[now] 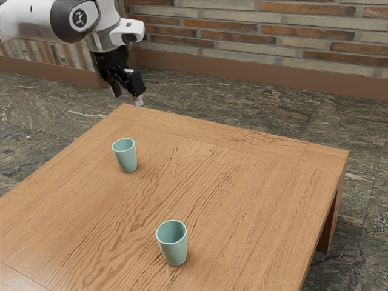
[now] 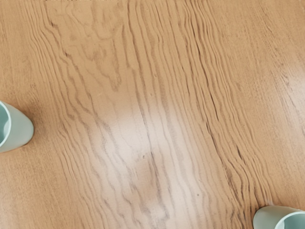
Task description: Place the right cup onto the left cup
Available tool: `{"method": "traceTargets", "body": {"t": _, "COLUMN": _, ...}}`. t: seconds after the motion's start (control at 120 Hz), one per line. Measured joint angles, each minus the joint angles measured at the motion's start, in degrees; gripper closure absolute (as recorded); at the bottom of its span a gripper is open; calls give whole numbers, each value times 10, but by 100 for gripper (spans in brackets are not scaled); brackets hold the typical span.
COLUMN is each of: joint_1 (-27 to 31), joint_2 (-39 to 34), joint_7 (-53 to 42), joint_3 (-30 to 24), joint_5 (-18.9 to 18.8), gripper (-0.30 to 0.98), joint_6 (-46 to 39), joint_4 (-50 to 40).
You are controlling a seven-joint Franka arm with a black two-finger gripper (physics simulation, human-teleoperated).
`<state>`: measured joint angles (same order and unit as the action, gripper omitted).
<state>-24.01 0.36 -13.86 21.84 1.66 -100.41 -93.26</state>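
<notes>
Two pale green, handleless cups stand upright and well apart on a wooden table (image 1: 242, 182). Nearest the exterior camera is what I take to be the right cup (image 1: 172, 244), the one to be moved. It looks light, stiff and smooth, perhaps slippery and, if ceramic, breakable; a level, gentle grip across the upper wall, just below the rim, should suit its taper and keep its narrower base free to enter the other. Farther back is the left cup (image 1: 125, 156), open end up. Beyond it, raised above the table's far corner, my black gripper (image 1: 128, 97) has its fingers spread, with nothing between them. Behind is a brick wall (image 1: 242, 30). The exterior view gives both cups whole; the wrist view crops them at its edges but adds a pale sheen on the wood between.
</notes>
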Motion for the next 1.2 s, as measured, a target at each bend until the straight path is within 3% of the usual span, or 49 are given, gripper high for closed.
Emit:
{"method": "traceTargets", "body": {"t": 0.317, "joint_1": -61, "joint_2": -10, "joint_7": 19, "joint_3": -10, "joint_5": 2, "gripper": 2, "joint_6": -29, "joint_4": -69}}
{"method": "traceTargets", "body": {"t": 0.675, "joint_1": -47, "joint_2": -30, "joint_7": 187, "joint_3": -114, "joint_5": 5, "gripper": 2, "joint_6": -109, "joint_4": -212}}
{"method": "traceTargets", "body": {"t": 0.908, "joint_1": -121, "joint_2": -49, "joint_7": 294, "joint_3": -176, "joint_5": 18, "gripper": 2, "joint_6": -171, "joint_4": -306}}
{"method": "traceTargets", "body": {"t": 1.2, "joint_1": -51, "joint_2": -47, "joint_7": 378, "joint_3": -186, "joint_5": 25, "gripper": 2, "joint_6": -209, "joint_4": -346}}
